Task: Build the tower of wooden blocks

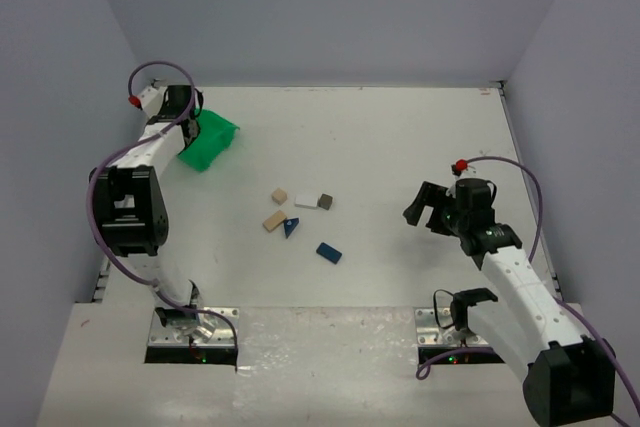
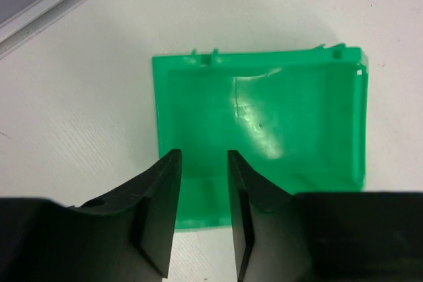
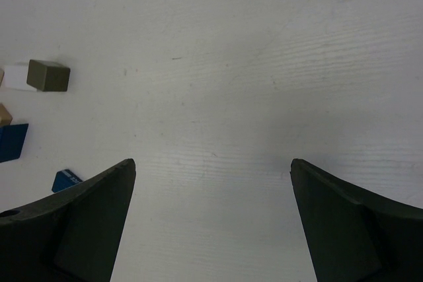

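Left gripper (image 2: pixel 203 158) hangs over the near wall of the green bin (image 2: pixel 258 59), jaws narrowly parted; wood blocks (image 1: pixel 274 220) lie scattered, unstacked, right of the bin, well apart from it; farther right, right gripper (image 3: pixel 211 163) gapes wide, empty.

Green bin (image 2: pixel 264 130) of glossy, opaque plastic with bright glints. White tabletop (image 3: pixel 264 44) is matt and faintly ridged. Small blocks (image 1: pixel 274 220) look matt, some painted blue. Right claw (image 3: pixel 211 166) is smooth, matt black.
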You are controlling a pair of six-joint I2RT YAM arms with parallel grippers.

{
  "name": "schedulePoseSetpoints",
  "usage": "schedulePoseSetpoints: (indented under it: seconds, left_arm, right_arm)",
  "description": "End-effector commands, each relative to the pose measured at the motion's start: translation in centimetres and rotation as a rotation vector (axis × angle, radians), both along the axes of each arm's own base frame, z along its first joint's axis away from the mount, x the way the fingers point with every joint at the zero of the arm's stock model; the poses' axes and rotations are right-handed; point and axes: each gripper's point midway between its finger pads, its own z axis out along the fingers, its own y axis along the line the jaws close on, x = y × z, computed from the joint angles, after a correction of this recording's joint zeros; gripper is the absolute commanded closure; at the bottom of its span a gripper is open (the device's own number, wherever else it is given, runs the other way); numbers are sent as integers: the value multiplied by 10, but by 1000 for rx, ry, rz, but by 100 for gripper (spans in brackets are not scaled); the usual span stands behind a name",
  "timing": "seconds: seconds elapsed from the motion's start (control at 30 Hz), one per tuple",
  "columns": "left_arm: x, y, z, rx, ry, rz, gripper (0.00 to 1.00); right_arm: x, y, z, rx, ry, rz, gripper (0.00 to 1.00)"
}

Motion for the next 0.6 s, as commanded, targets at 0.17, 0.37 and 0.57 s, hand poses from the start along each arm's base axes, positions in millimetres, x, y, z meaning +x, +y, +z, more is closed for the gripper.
schedulePoseSetpoints:
  seconds: [0.17, 0.37, 0.57]
  left_arm:
    - [12, 2, -6, -28, -28, -27, 59]
    - [16, -2, 40, -13, -127, -79, 11]
    - [-3, -14, 110, 0, -281, -155, 0]
  right_arm:
    - [12, 21, 28, 39, -89, 132, 1]
    - [13, 40, 47, -39, -145, 274, 1]
    - [19, 80, 63, -132, -190, 484, 1]
